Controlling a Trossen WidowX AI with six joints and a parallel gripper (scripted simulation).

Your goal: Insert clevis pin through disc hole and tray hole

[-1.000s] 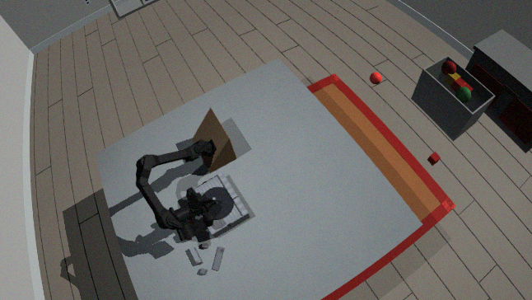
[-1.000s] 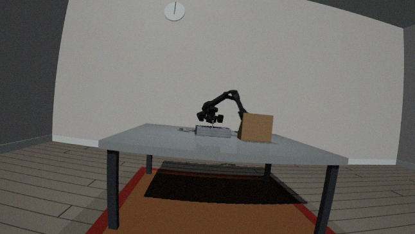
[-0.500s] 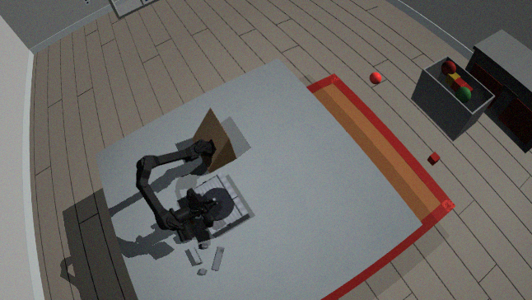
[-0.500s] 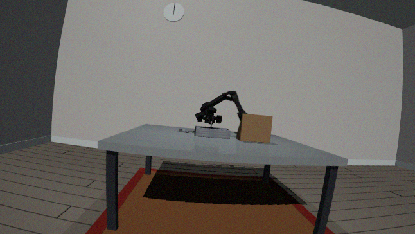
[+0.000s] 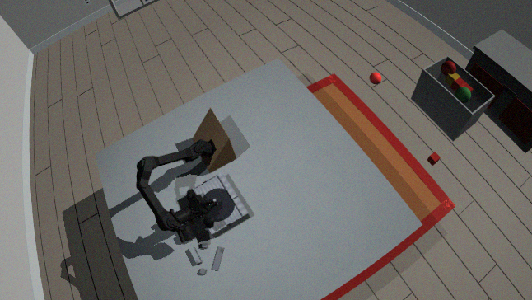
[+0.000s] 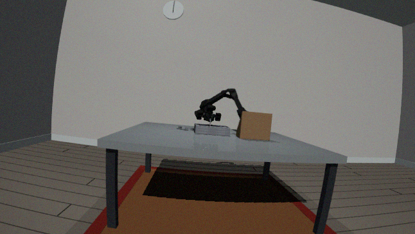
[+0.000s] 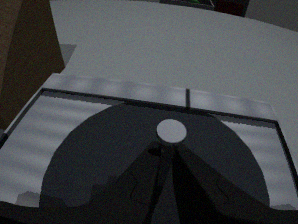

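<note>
The steel pin (image 5: pixel 214 200) (image 6: pixel 210 123) (image 7: pixel 171 131) is upright with its round, pale head on top. My gripper (image 7: pixel 165 149) is shut on the pin just below the head, pointing down over the tray. The wide, dark disc (image 5: pixel 225 207) (image 7: pixel 95 150) lies flat inside the rimmed steel tray (image 5: pixel 243 214) (image 6: pixel 212 130) (image 7: pixel 25 145). The pin stands over the disc's middle part. The disc's hole and the tray's pin hole are hidden under the head and fingers. I cannot tell whether the pin's lower end is in either hole.
A brown box (image 5: pixel 218 138) (image 6: pixel 256 126) (image 7: pixel 30 55) stands beside the tray, close to the arm's base. Several small grey blocks, among them a long one (image 5: pixel 217 259) and a wider one (image 5: pixel 193 256), lie on the table (image 5: pixel 313 185) on the tray's other side.
</note>
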